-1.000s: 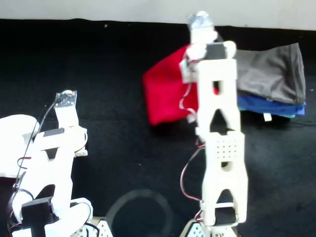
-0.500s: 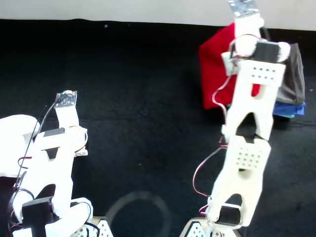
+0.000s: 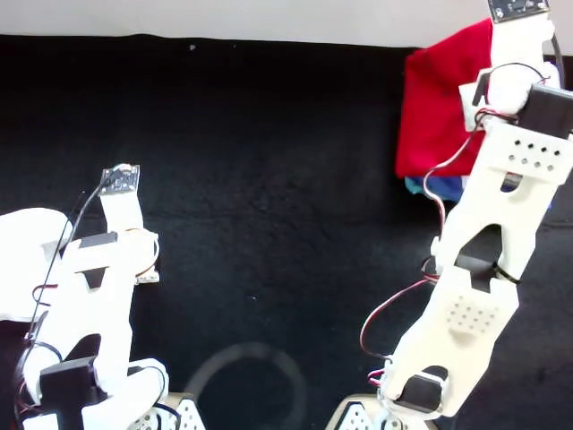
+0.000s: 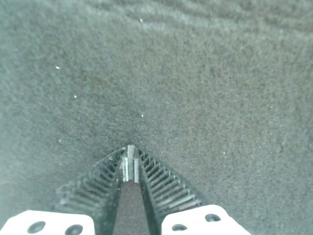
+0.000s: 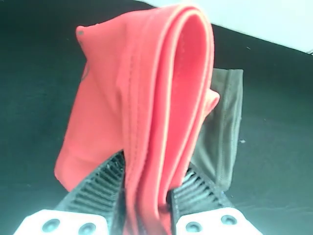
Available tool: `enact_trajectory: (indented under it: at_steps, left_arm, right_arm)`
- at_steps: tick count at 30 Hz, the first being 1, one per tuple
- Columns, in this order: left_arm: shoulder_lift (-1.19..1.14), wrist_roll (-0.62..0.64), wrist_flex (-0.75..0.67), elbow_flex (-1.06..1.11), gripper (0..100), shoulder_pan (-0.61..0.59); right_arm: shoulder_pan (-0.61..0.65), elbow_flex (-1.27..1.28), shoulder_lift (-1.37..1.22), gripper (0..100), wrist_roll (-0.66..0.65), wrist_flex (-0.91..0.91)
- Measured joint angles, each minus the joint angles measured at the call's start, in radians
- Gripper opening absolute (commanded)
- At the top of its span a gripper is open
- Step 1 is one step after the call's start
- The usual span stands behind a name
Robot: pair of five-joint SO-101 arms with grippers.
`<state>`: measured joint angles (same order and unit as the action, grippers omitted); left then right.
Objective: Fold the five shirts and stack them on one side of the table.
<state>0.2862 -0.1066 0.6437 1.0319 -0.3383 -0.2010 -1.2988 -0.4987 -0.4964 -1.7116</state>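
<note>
A folded red shirt (image 3: pixel 440 107) hangs in my right gripper (image 3: pixel 501 54) at the far right of the table, over the stack of folded shirts. In the right wrist view the gripper (image 5: pixel 146 188) is shut on the red shirt (image 5: pixel 146 98), which drapes forward in thick folds; a grey shirt (image 5: pixel 222 132) lies on the table beneath it. A strip of blue shirt (image 3: pixel 434 188) shows under the red one in the high view. My left gripper (image 3: pixel 121 179) rests low at the left, shut on nothing, its fingers (image 4: pixel 128 164) meeting over bare black cloth.
A black cloth (image 3: pixel 269 179) covers the table, with a pale wall strip (image 3: pixel 224 16) along the far edge. The right arm (image 3: pixel 483 269) leans diagonally across the right side. A faint ring mark (image 3: pixel 255 381) lies near the front between the arm bases.
My right arm has swung to the right and farther back, carrying the red shirt from the table's middle-right to above the stack. The left arm has kept still.
</note>
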Motion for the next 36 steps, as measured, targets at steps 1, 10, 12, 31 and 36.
enact_trajectory:
  at_steps: [1,10,12,31,36]
  left_arm:
    - [0.0,0.0,0.0,0.0,1,0.0]
    - [0.0,0.0,0.0,0.0,1,0.0]
    - [0.0,0.0,0.0,0.0,1,0.0]
    - [0.0,0.0,0.0,0.0,1,0.0]
    - [0.0,0.0,0.0,0.0,1,0.0]
  right_arm:
    - [-0.012,0.0,-0.017,0.6,-0.011,0.0]
    - [-0.124,0.0,-0.299,0.6,-0.068,0.163]
    - [-0.14,0.002,-0.336,0.6,-0.068,0.196]
    - [-0.178,0.005,-0.471,7.6,-0.203,0.466]
    - [-0.176,0.005,-0.473,27.6,-0.203,0.46]
